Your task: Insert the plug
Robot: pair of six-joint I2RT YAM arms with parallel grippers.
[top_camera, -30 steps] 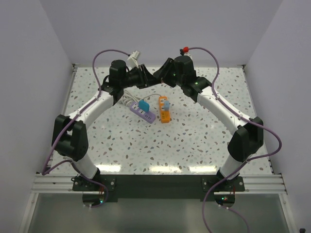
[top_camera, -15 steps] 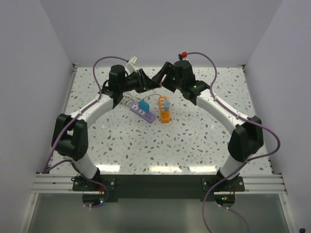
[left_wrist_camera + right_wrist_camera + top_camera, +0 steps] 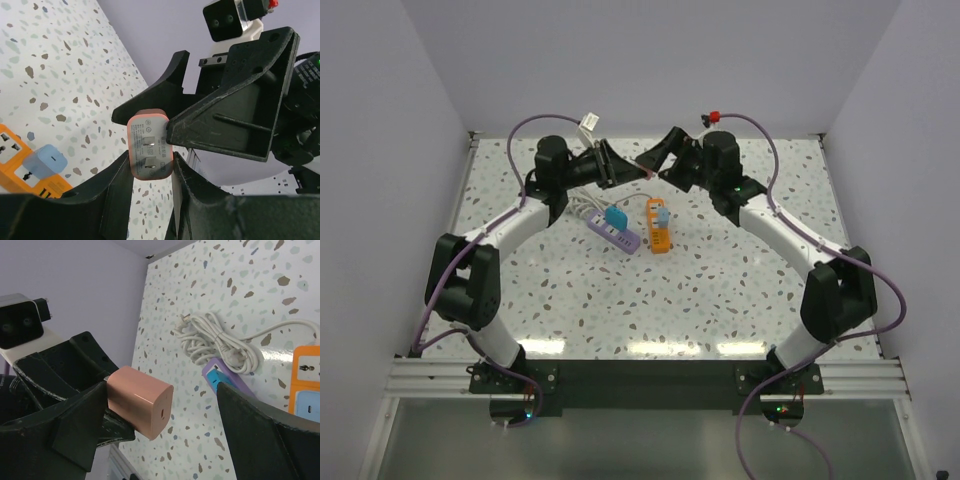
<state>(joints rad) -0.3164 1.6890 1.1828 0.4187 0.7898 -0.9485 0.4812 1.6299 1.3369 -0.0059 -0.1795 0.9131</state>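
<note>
The speckled terrazzo table point(image 3: 720, 290) carries both outlet strips near its far middle. The two arms reach over them and meet nose to nose above the far edge.

The purple power strip point(image 3: 626, 238) and the orange power strip point(image 3: 660, 241) lie side by side. Each already holds a light-blue adapter, but neither has the task's plug in it. A coiled white cable point(image 3: 220, 342) lies just beyond the purple strip.

The salmon-pink wall plug point(image 3: 150, 145) is off the table, in the air between the grippers and well apart from both strips. The left gripper point(image 3: 151, 165) has its fingers closed narrowly on the plug's sides, with the two flat prongs pointing back toward its own wrist. The right gripper point(image 3: 160, 387) stands spread wide around the plug. One finger is at or just beside the pink body and the other is far off.

So the pick-up is done and the insertion has not begun. With the prongs aimed into the left palm, this looks like a handover. The right gripper probably needs to close on the plug and the left to let go. After that the plug has to be carried down to a free socket, probably on the orange strip, then lined up and pressed home.
</note>
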